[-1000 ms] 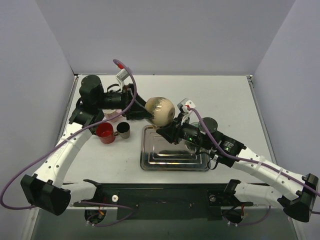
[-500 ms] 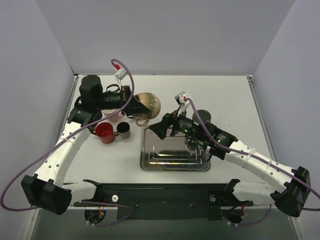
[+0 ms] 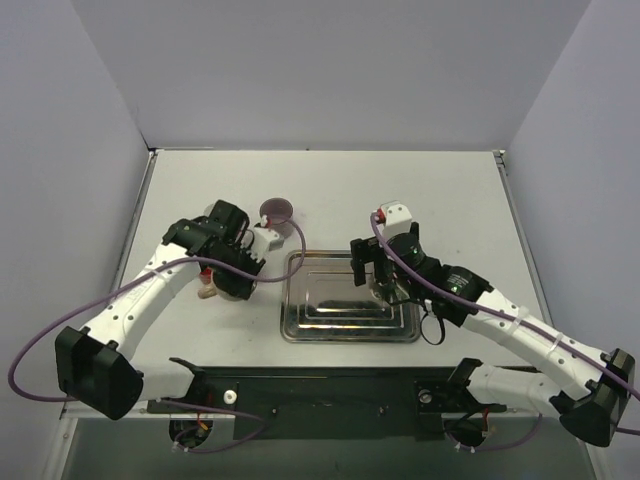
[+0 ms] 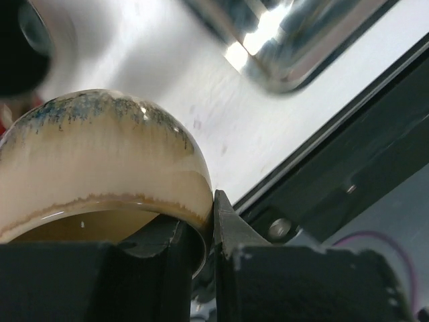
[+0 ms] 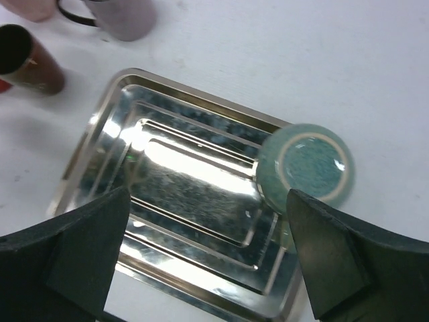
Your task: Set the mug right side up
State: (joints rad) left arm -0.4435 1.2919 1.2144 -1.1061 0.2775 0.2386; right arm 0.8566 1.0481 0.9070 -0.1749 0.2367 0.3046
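A beige glazed mug with blue speckles fills the left wrist view, its opening turned toward the camera. My left gripper is shut on the mug's wall, one finger inside the rim and one outside. From above, the left gripper is low over the table just left of the tray, and only a sliver of the mug shows beneath it. My right gripper hangs open and empty over the tray; in the top view the right gripper is above the tray's right half.
The steel tray lies at the table's centre. A teal mug stands bottom up at the tray's corner. A brown cup and a mauve mug stand left of the tray. A pink cup stands behind it.
The left gripper shut on the beige mug and carried it down to the table left of the tray. The right gripper let go of the mug, opened wide and drew back over the tray.
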